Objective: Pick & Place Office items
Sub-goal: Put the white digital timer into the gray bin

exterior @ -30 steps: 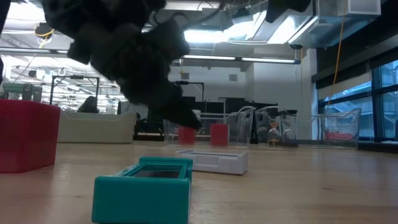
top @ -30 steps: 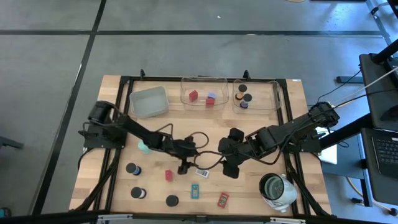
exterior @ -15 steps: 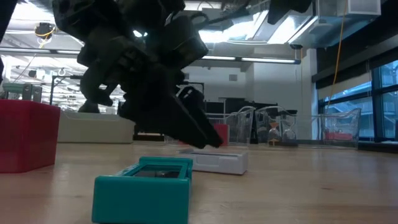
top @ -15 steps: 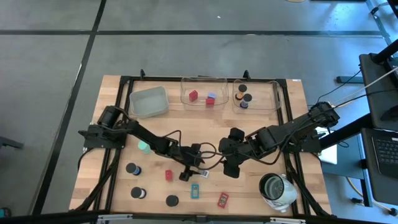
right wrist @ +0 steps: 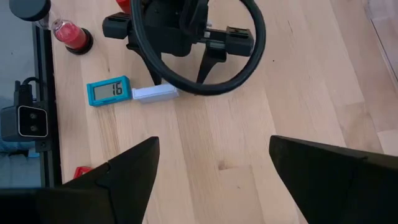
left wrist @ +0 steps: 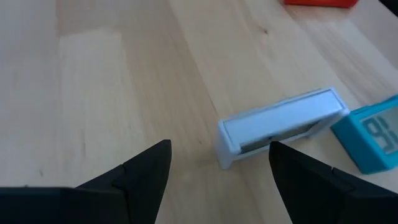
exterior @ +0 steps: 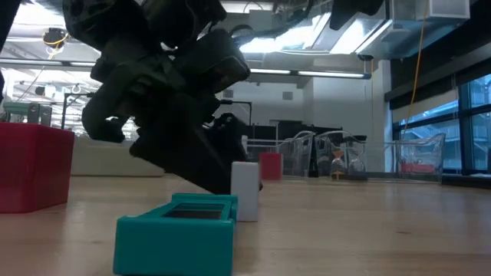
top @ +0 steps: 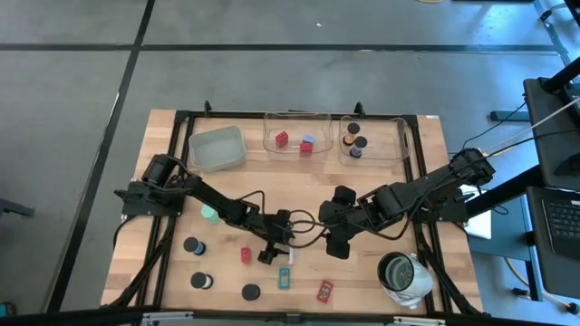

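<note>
White rectangle [left wrist: 281, 124] stands on its long edge, touching one teal clock [left wrist: 370, 138]. Left gripper [left wrist: 217, 168] spreads open beside it, ungrasped; right gripper [right wrist: 211, 163] hangs open, empty.

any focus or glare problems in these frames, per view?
Low view: left arm's fingers a dark, soft mass against bright ceiling lights; teal piece up close slightly soft. Left wrist view: white rectangle sharp, fingers soft at the edge. High view: evenly lit, no glare on the table.
</note>
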Controlling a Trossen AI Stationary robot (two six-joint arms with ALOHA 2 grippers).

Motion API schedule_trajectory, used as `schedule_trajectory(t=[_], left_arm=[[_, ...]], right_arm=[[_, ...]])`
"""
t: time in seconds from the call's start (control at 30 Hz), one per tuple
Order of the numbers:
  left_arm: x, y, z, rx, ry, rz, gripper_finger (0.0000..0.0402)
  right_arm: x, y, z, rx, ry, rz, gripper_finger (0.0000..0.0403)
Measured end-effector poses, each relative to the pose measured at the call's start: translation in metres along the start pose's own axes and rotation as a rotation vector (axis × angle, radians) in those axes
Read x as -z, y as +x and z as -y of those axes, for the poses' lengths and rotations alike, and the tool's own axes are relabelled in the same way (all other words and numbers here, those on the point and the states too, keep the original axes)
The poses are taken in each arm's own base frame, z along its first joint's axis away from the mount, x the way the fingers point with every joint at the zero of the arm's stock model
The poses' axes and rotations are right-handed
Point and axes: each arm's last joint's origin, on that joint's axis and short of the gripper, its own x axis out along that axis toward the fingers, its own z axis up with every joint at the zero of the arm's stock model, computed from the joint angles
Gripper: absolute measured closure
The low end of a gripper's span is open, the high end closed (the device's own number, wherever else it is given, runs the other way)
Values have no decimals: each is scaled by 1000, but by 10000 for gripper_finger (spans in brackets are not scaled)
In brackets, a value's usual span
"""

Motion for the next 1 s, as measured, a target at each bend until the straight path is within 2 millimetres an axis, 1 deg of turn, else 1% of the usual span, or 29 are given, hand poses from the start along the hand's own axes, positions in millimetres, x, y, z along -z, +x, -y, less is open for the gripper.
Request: schedule_trajectory(t=[0.2,0.5,0.63,0.77,1.0], left_arm=[[1,0,1,38,9,-7,135],[0,0,8,91,154,8,136],[0,0,9,105,166,9,136],[-1,0,9,104,215,18,136],[-14,0,9,100,362,43,137]], right_arm=[[0,0,0,0,0,0,97],[0,0,0,0,0,0,97],[0,0,0,0,3,0,97],[0,0,0,0,3,0,97],[0,0,0,0,4,-1,97]])
